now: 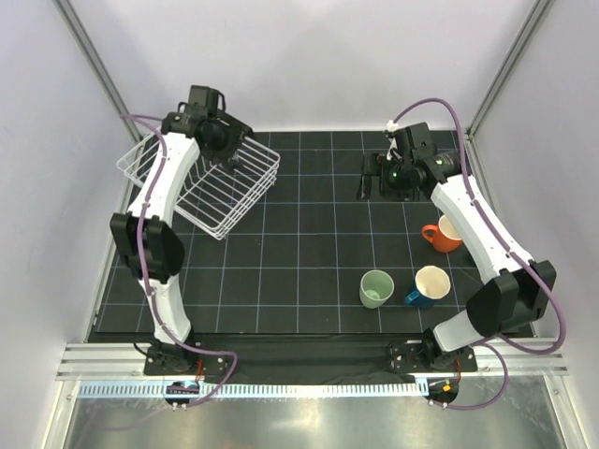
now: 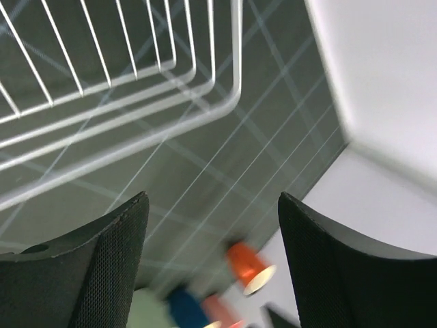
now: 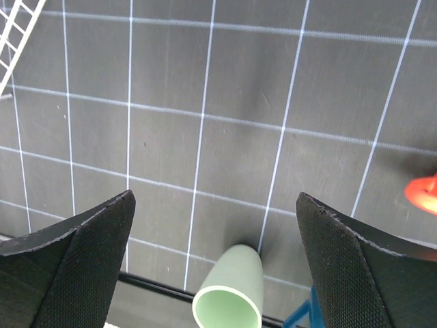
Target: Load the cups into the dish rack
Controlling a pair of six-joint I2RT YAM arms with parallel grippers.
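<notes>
The white wire dish rack (image 1: 201, 182) stands tilted at the back left. My left gripper (image 1: 241, 152) hangs open and empty over its right corner; in the left wrist view (image 2: 212, 260) the rack wires (image 2: 136, 102) show at the upper left. My right gripper (image 1: 376, 180) is open and empty above the mat's back middle. A pale green cup (image 1: 375, 288), a dark blue mug (image 1: 429, 286) and an orange cup (image 1: 443, 234) stand at the front right. The right wrist view (image 3: 215, 253) shows the green cup (image 3: 232, 290) below its fingers. The clear glass is out of view.
The left wrist view shows the orange cup (image 2: 247, 266), the blue mug (image 2: 183, 307) and a blurred pinkish shape (image 2: 218, 311) beside it. White walls and metal posts (image 1: 491, 84) close in the black gridded mat (image 1: 309, 243).
</notes>
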